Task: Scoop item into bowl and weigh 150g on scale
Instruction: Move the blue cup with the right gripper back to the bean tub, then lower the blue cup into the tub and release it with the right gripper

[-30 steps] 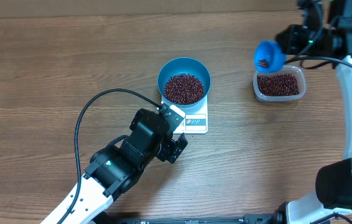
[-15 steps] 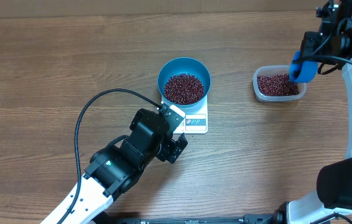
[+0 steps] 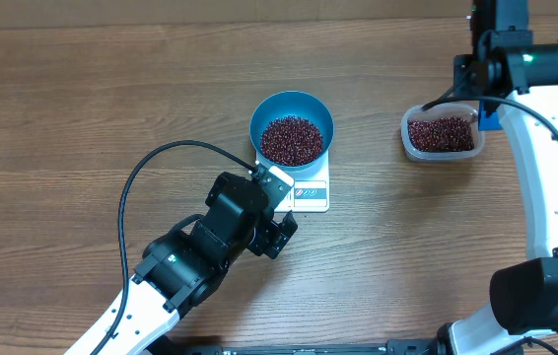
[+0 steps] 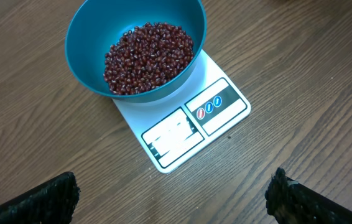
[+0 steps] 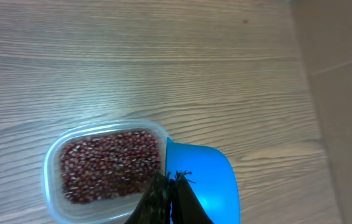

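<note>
1. While the left gripper (image 4: 170, 205) is spread wide, the bowl (image 4: 86, 37) of beans (image 4: 148, 56) is seen just ahead of it, set on the scale (image 4: 216, 106).
2. The right gripper (image 5: 166, 190) is shown clamped on a scoop (image 5: 207, 180) beside the tub (image 5: 51, 162).

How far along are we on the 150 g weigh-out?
Done: the bowl sits on the scale, holding a heap of beans. In hand: the right pincer grips the blue scoop beside the tub. Left: confirming the weight; the display is washed out, so more scoops may be needed.
</note>
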